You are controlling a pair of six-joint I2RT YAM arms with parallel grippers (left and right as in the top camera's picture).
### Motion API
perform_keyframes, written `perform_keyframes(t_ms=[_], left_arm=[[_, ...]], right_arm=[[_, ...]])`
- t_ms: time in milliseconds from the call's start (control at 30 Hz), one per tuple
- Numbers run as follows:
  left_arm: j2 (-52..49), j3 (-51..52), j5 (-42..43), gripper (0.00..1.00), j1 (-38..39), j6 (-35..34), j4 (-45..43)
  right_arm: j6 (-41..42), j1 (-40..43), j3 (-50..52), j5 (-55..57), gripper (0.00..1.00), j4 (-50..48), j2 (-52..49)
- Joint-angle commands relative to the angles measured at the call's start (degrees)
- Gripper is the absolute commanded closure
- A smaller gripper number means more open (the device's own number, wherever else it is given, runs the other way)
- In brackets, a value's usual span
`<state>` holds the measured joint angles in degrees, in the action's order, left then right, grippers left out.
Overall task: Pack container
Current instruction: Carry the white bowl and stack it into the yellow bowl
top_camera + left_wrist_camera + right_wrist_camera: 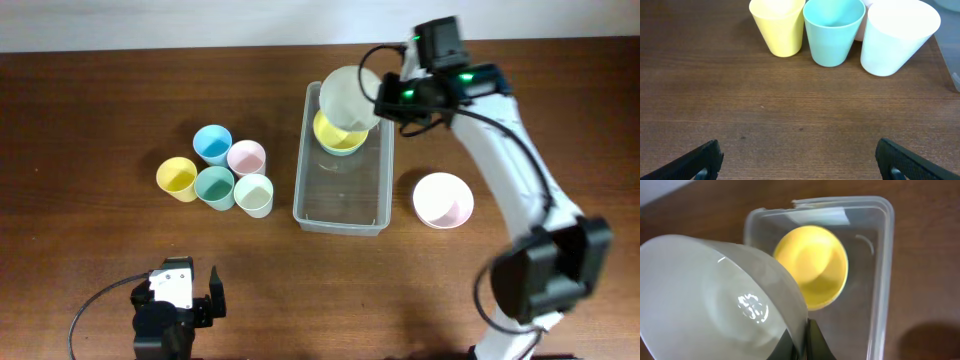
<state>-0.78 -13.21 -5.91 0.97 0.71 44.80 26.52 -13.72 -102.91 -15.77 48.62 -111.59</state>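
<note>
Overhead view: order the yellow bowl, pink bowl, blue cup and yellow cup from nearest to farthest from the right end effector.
Measured from the right end effector, which grips a pale bowl:
1. yellow bowl, inside the container, right beside it
2. pink bowl, on the table right of the container
3. blue cup, in the cup cluster left of the container
4. yellow cup, at the cluster's far left

Container (886,255) partly behind pale bowl (715,300)

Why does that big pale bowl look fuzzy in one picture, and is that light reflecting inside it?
Right wrist view: the pale bowl sits near the lens, so it blurs, and a glare spot shows inside; the container behind is blurrier. Overhead view: even light, the pink bowl crisp.
</note>
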Motion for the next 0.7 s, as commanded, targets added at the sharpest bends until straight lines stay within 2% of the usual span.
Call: perform_keyframes(t_ms=[0, 233, 367, 400, 467, 667], left_arm=[[0.5, 0.5, 0.6, 0.00, 0.3, 1.1, -0.1], [0.5, 0.5, 0.6, 0.00, 0.3, 1.1, -0.1], [0.5, 0.5, 0.6, 0.00, 0.3, 1.1, -0.1], [0.5, 0.5, 0.6, 0.00, 0.3, 1.1, -0.1], [0.5, 0.5, 0.6, 0.00, 0.3, 1.1, -0.1], [0.5, 0.5, 0.6, 0.00, 0.3, 1.1, -0.1]], right_arm=[[-0.7, -0.6, 0.8, 4.5, 0.96, -3.6, -5.2], [0.0, -0.1, 0.8, -0.3, 0.96, -10.6, -11.6], [-0.2, -0.5, 0.4, -2.2, 0.73, -11.1, -11.3], [-0.2, -0.4, -0.1, -4.1, 0.67, -10.2, -10.9], [-0.1, 0.5, -1.6, -7.1, 0.64, -7.7, -9.4], [-0.2, 6.0, -7.5, -5.8, 0.64, 4.9, -1.5]])
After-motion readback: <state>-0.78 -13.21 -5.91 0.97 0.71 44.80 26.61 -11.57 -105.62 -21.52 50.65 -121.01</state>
